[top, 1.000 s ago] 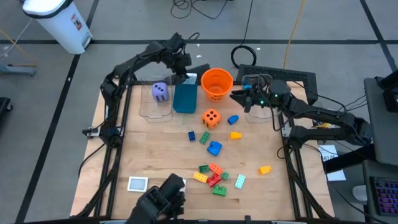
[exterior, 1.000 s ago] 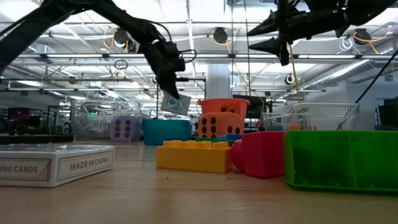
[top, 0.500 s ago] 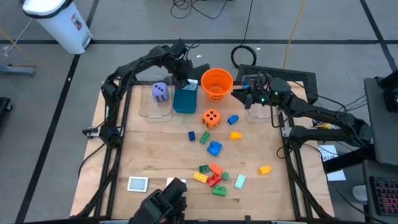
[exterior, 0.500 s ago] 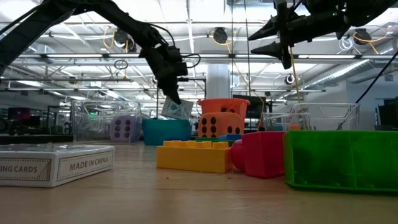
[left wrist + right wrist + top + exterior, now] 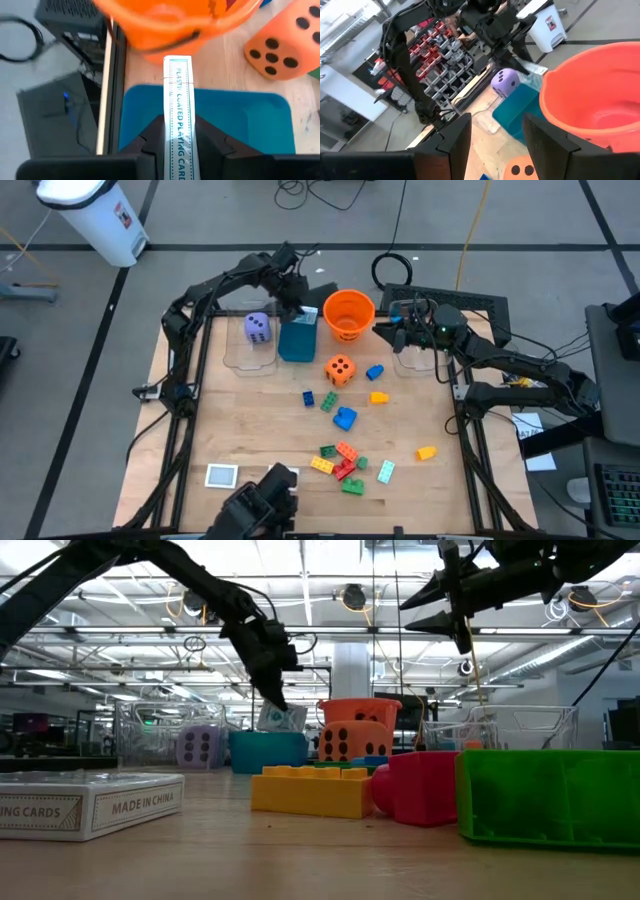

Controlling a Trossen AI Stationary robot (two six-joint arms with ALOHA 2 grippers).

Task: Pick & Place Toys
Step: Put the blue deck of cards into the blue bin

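My left gripper [image 5: 297, 307] is at the far side, shut on a white playing-card pack [image 5: 178, 110] just over the open teal box [image 5: 298, 339]. My right gripper [image 5: 386, 332] hangs open in the air beside the orange bucket [image 5: 348, 314], with nothing between its fingers. A purple die [image 5: 257, 326] sits in a clear bin [image 5: 248, 358]. An orange die [image 5: 340, 369] and loose bricks [image 5: 342, 462] lie on the table. A second card pack [image 5: 221, 475] lies flat near the front edge. My left gripper pinches the card pack's two broad faces [image 5: 170, 145] between its two fingers [image 5: 150, 145], with a narrow printed edge toward the wrist camera. The fingers slant down from the table's far left. The pack [image 5: 282, 718] hangs tilted below them, over the teal box's opening [image 5: 268, 740].
A second clear bin [image 5: 417, 360] stands under my right arm at the far right. Scattered bricks, blue [image 5: 345, 418] and yellow [image 5: 426, 451], lie mid-table. The table's left middle is bare wood.
My left gripper has gone down a little toward the teal box with the card pack still in its hold, rolling slightly. The pack's lower end now sits nearer the box's rim.
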